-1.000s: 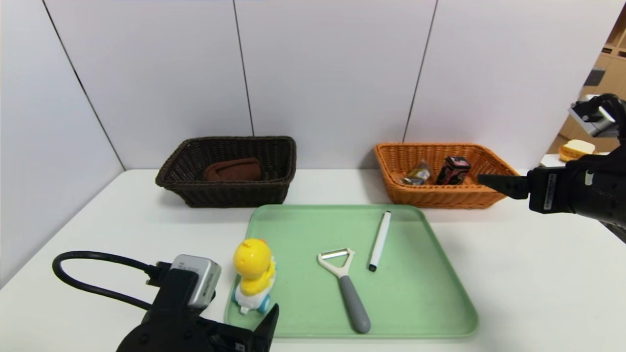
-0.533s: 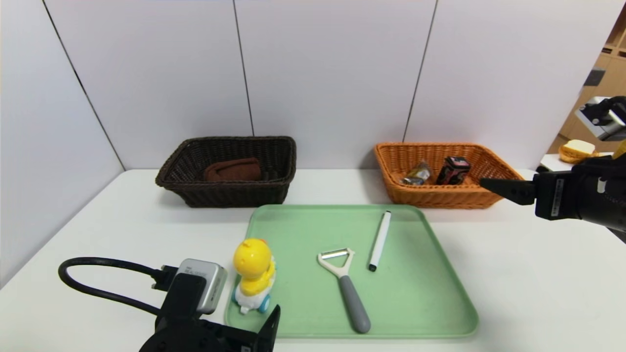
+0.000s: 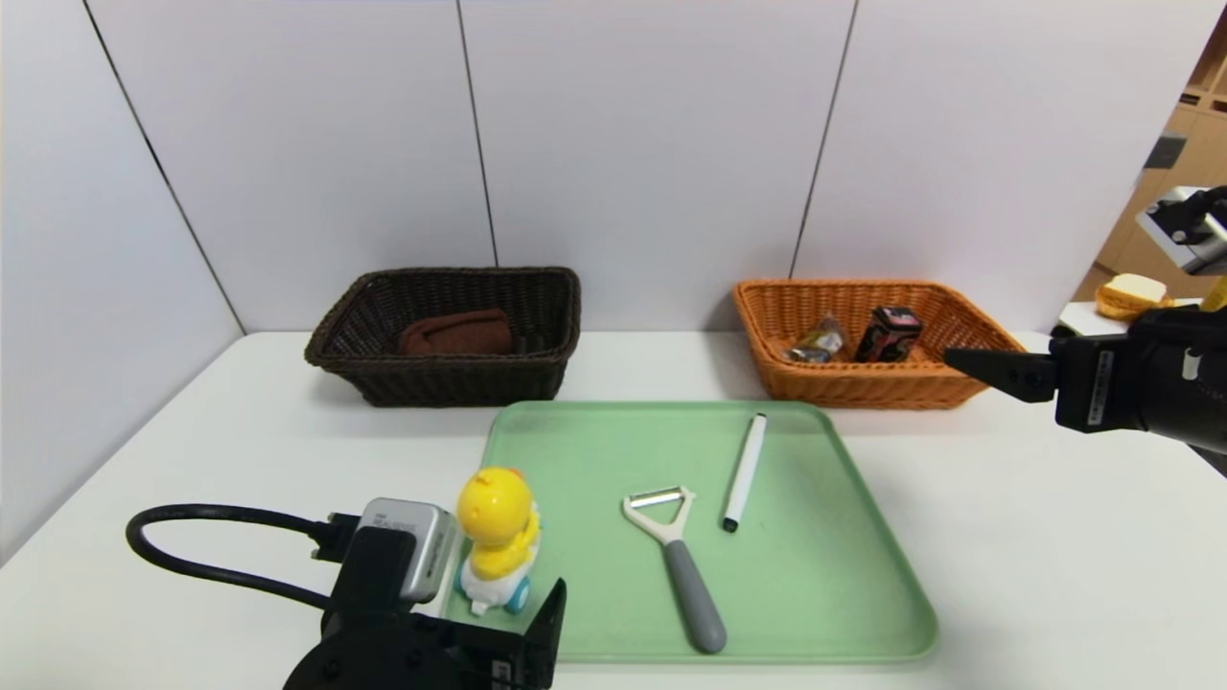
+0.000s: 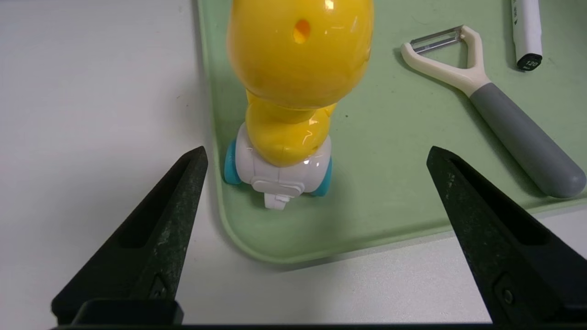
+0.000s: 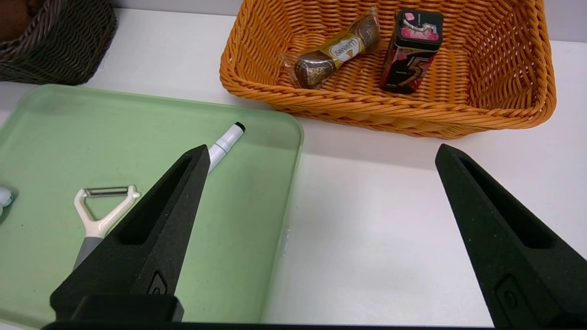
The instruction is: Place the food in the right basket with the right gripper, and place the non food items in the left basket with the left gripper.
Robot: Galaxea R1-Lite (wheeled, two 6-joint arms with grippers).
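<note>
The left gripper (image 4: pixel 316 156) has crept toward one duck toy (image 3: pixel 497 537), jaws wide; right gripper (image 5: pixel 321 156) jaws wide too.

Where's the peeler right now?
In the head view the peeler lies flat near the middle of the green tray, between the duck toy on its left and the marker on its right, untouched.

White tabletop (image 3: pixel 1054 575) - plain, matte. Green tray (image 3: pixel 815 594) with rounded corners and a low raised rim lies flat at the middle of the tabletop, its near edge close to the tabletop's front edge. White wall panels (image 3: pixel 652 144) with dark seams stand along the back and left edges. Past the right edge, well apart - a yellowish bread-like item (image 3: pixel 1131 292) on a separate white surface, wooden shelving (image 3: pixel 1203 105) behind it.
</note>
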